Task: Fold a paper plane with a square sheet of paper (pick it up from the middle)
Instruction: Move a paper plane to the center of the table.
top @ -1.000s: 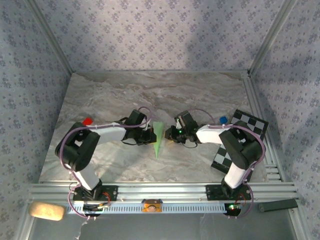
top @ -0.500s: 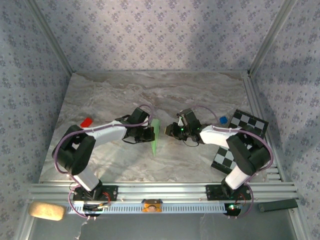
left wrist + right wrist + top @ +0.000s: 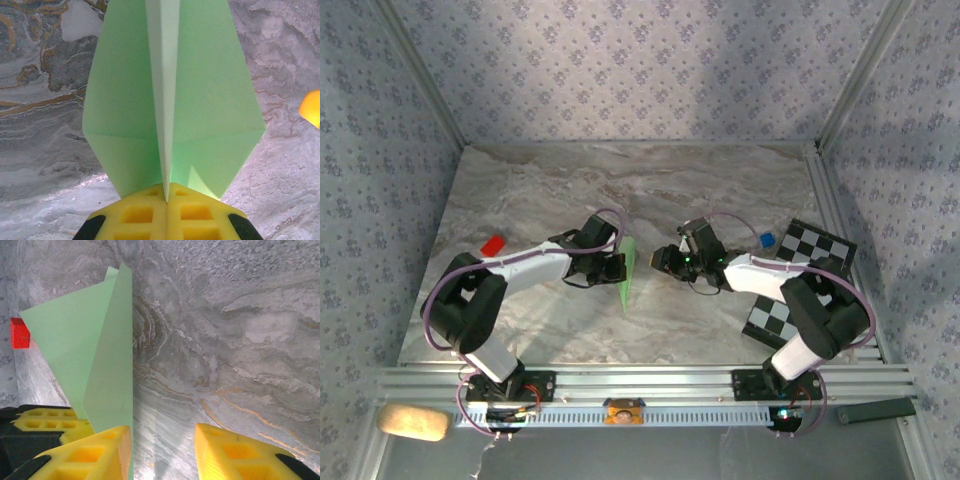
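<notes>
Stretching beneath both arms, the marble table (image 3: 720,180) bears the checkered board and the red and blue pieces. The checkered board (image 3: 820,245) lies flat well out on the outer side of the right pincer (image 3: 663,262), partly beneath that arm. Between the two pincers stands the paper plane (image 3: 628,272), a slim pale green dart held on edge, its sharp tip pointing toward the arm bases in the top view. The left pincer (image 3: 618,268) is pressed together on the plane: in the left wrist view its yellow fingers (image 3: 137,215) meet with the centre crease nipped between them, and the two green wings fan out ahead of the fingertips above the marble. The right pincer is spread, with bare marble showing in the gap between its fingers (image 3: 95,455); the plane rises just beside one of them, and contact cannot be told. A red square piece (image 3: 492,244) lies well beyond the left pincer, on that arm's outer side. A small blue piece (image 3: 766,240) sits between the right pincer and the checkered board.
</notes>
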